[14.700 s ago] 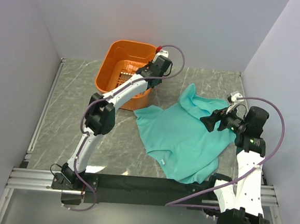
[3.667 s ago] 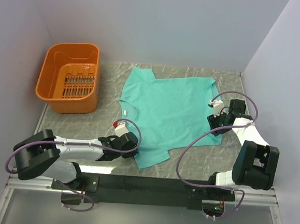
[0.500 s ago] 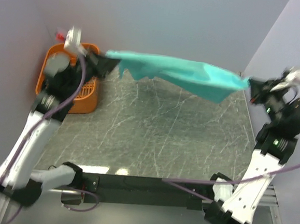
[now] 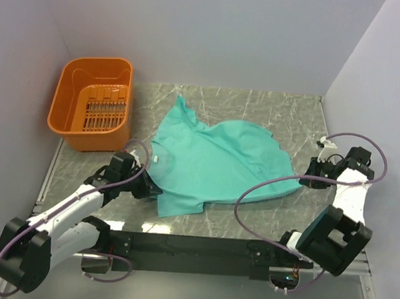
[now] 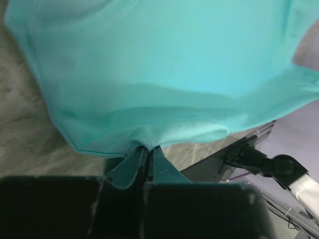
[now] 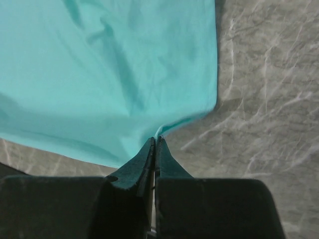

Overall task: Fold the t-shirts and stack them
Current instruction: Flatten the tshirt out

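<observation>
The view from above is bright and sharp, with soft light. A small white shine sits on the grey marble table [image 4: 130, 225] in front of the left gripper [image 4: 152, 189]. The plain teal cotton t-shirt [image 4: 213, 157] makes only a thin dark shadow along its edge beside that gripper. In the left wrist view, the cloth just ahead of the fingers [image 5: 127, 169] looks fuzzy, and the fingers are dark. The right gripper [image 6: 155, 142] looks dark too, but the table beside it is clear.

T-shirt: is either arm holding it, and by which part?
Both: left gripper pinches the t-shirt at its near-left edge; right gripper pinches its near-right corner.
</observation>
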Controlling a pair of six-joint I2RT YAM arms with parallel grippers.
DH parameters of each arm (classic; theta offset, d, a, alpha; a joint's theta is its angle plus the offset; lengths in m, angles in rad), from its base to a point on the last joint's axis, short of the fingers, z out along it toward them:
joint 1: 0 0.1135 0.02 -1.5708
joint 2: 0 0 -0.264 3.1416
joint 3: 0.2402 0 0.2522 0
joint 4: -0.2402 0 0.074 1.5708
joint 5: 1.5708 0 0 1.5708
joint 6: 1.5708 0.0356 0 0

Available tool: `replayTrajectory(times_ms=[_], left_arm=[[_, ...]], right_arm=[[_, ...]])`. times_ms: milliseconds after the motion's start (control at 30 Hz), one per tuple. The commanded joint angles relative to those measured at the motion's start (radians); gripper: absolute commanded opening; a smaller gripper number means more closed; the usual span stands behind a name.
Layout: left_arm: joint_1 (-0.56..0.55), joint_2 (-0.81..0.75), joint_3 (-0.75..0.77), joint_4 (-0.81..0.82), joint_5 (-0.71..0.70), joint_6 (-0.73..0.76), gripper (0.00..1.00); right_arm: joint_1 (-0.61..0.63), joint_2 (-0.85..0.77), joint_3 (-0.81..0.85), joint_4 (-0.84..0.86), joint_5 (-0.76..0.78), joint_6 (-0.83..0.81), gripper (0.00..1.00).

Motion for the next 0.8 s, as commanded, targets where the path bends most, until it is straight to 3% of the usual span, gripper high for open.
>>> replayTrajectory(times_ms=[0, 133, 533, 767], left_arm=[[0.0, -0.065, 0.041, 0.019, 0.037, 0.005, 0.01], [0.0, -0.085, 0.046, -0.024, 0.03, 0.013, 0.01], [0.0, -0.043, 0.073, -0.047, 0.02, 0.027, 0.01], [-0.01, -0.148, 0.078, -0.173, 0.054, 0.025, 0.01]], right_arm=[[-0.006, 0.077, 0.08, -0.137, 0.05, -0.189, 0.0], [-0.006, 0.094, 0.06, -0.175, 0.067, -0.255, 0.0], [-0.006, 0.085, 0.081, -0.15, 0.086, -0.24, 0.0], [-0.053, 0.013, 0.026, -0.177, 0.161, -0.358, 0.0]])
